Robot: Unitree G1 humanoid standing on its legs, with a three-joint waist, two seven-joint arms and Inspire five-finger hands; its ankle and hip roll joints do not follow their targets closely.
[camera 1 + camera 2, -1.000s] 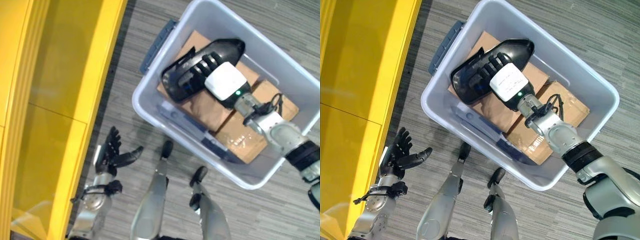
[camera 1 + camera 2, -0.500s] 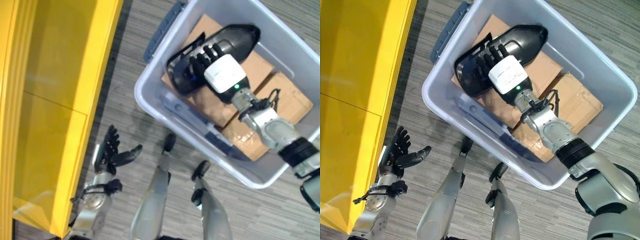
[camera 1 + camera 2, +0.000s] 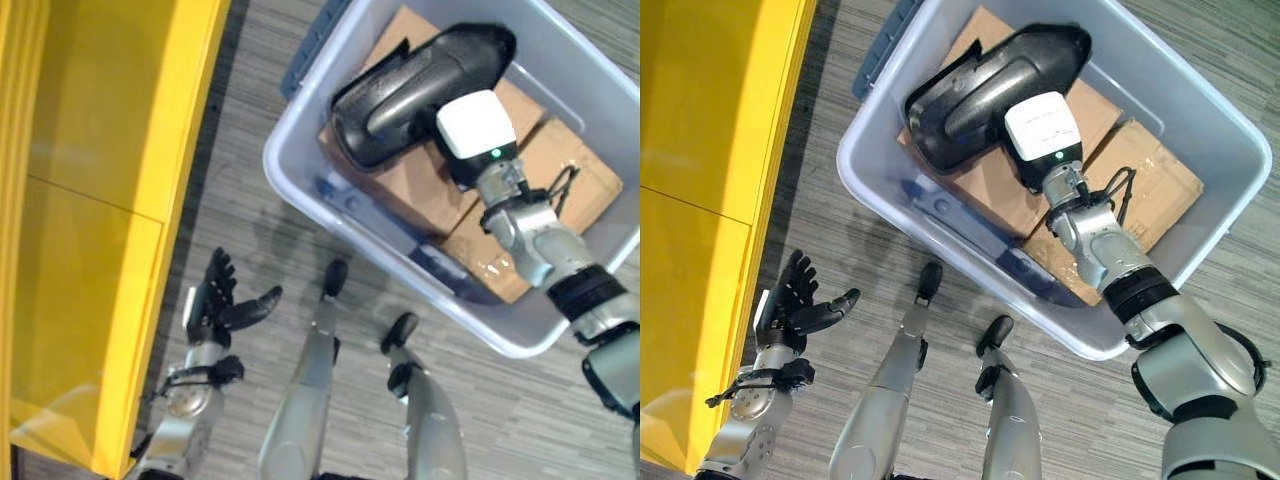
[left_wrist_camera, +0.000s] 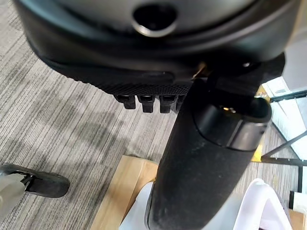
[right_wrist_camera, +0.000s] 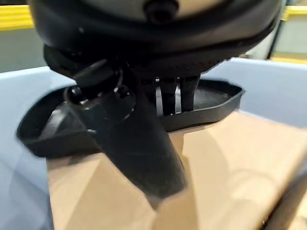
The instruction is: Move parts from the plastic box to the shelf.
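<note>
Black moulded part [image 3: 415,95] sits tilted on cardboard [image 3: 400,195] inside the plastic box [image 3: 300,190], at one o'clock in the head view. The right hand [image 3: 475,135] is closing on it from above, fingers curled at its rim. Lift straight, clearing the wall. Left hand [image 3: 215,305] hangs open at seven o'clock beside the yellow shelf [image 3: 110,200].

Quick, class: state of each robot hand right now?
Left hand: open, empty.
Right hand: closing on the black moulded plastic part in the grey plastic box.
</note>
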